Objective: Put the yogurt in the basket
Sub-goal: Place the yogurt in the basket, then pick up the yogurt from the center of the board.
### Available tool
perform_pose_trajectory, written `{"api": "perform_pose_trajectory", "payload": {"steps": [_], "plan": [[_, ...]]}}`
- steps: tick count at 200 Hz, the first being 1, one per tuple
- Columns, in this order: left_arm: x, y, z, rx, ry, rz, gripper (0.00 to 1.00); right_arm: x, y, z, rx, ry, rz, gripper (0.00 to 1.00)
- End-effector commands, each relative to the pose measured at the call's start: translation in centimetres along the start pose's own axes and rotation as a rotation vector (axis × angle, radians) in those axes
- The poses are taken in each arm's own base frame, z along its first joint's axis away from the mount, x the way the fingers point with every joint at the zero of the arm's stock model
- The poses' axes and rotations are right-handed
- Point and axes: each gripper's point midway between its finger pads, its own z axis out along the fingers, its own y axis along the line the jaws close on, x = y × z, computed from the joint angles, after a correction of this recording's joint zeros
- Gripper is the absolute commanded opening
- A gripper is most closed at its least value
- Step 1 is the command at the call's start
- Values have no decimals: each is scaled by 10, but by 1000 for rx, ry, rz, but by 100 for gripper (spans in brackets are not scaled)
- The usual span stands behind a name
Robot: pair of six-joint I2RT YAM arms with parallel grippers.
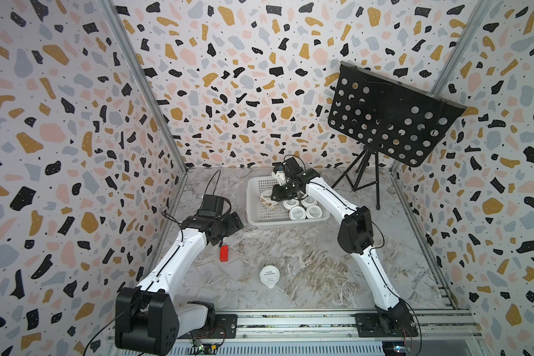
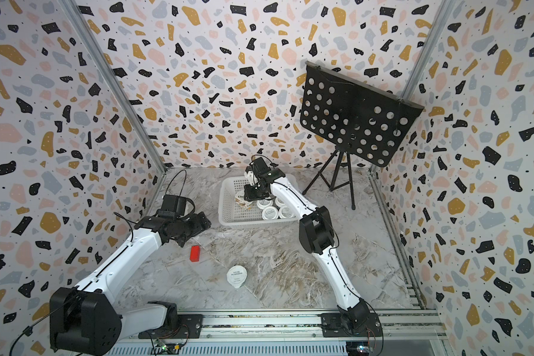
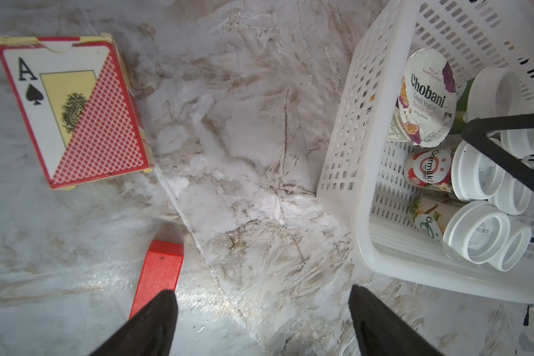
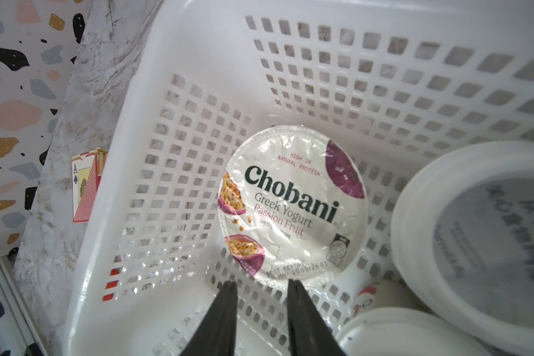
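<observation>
A: What does the right end effector hold?

B: Nothing. Its jaws stand slightly apart, empty, close above the Chobani cup, which rests in the basket beside other yogurt cups. The left end effector gapes wide and empty over the table, near a red block.

A: What is left?

B: Likely one tabbed-lid cup, on the table well apart from the basket.

A: Anything unclear?

B: The right arm covers part of the basket in both top views, so the cups inside cannot be counted.
</observation>
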Motion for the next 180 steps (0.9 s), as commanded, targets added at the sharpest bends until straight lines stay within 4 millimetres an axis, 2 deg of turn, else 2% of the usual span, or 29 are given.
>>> {"api": "perform_pose_trajectory", "payload": {"steps": [1,38,56,76,101,121,139,146,149,155,172,180], "plan": [[-6,-5,-4,16,-24,14,91,-23,39,-65,1,-96,-126,36],[-5,-7,-8,25,-30,23,91,-18,55,-113,53,-140,-218,42],[-3,-9,-11,33,-37,30,91,-4,65,-137,75,-152,-261,44],[0,-8,-16,34,-48,28,91,23,76,-161,97,-153,-303,49],[1,-3,-24,24,-73,30,91,78,89,-179,146,-104,-385,57],[1,4,-33,3,-109,40,91,126,103,-186,164,-51,-443,65],[1,12,-41,-24,-139,51,92,168,119,-183,157,5,-477,72],[0,14,-44,-35,-152,53,92,181,124,-180,159,24,-484,76],[-1,15,-45,-40,-156,53,92,192,134,-178,147,37,-510,78],[-1,17,-48,-48,-166,56,93,205,140,-173,146,58,-525,83],[-3,22,-51,-71,-185,56,94,231,153,-158,145,107,-538,99],[-4,25,-51,-84,-188,54,94,240,157,-150,150,128,-543,100]]}}
